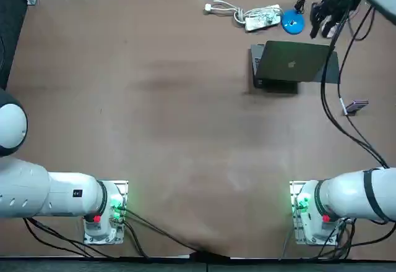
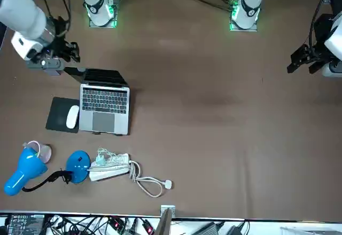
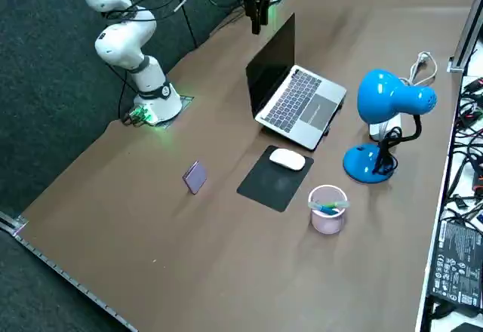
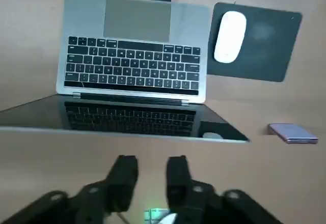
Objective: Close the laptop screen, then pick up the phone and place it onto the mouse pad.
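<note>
Two fingers of the right gripper (image 4: 151,164) stand narrowly apart, empty, above the open laptop's (image 4: 133,61) raised screen. The phone (image 4: 293,133) lies well aside on the table.

Blue lamp (image 3: 389,99) beside cup (image 3: 327,211) and, seemingly, power strip (image 2: 110,168).

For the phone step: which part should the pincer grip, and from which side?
Grip the phone across its two long edges, coming straight down: it lies flat and thin, with bare table all round. The right pincer hangs behind the laptop screen, open and empty.
</note>
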`<act>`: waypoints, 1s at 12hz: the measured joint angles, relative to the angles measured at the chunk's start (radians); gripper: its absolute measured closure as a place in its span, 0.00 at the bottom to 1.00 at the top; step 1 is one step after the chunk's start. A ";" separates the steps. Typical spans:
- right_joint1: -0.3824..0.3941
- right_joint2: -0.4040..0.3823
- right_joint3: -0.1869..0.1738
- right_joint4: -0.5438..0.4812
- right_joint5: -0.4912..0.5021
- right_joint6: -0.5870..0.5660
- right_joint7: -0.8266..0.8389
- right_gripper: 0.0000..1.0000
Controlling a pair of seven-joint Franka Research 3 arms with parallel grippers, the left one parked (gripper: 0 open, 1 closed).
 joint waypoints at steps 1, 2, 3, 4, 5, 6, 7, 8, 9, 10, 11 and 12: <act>0.008 0.001 0.001 -0.030 0.000 0.029 0.014 0.68; 0.014 0.002 0.001 -0.058 0.000 0.049 0.022 0.81; 0.017 0.002 0.001 -0.081 0.000 0.061 0.028 0.97; 0.017 0.003 0.001 -0.097 0.000 0.067 0.029 0.97; 0.017 0.003 0.000 -0.106 0.000 0.070 0.029 0.97; 0.017 0.003 0.000 -0.111 0.000 0.077 0.029 0.97; 0.017 0.005 0.000 -0.113 0.000 0.093 0.029 0.98; 0.017 0.010 0.000 -0.115 0.000 0.122 0.029 0.98; 0.017 0.019 0.000 -0.116 0.001 0.160 0.030 0.98; 0.017 0.031 0.000 -0.117 0.001 0.197 0.030 0.98; 0.017 0.044 0.000 -0.118 0.001 0.228 0.030 0.98; 0.016 0.069 0.000 -0.118 0.001 0.286 0.030 0.98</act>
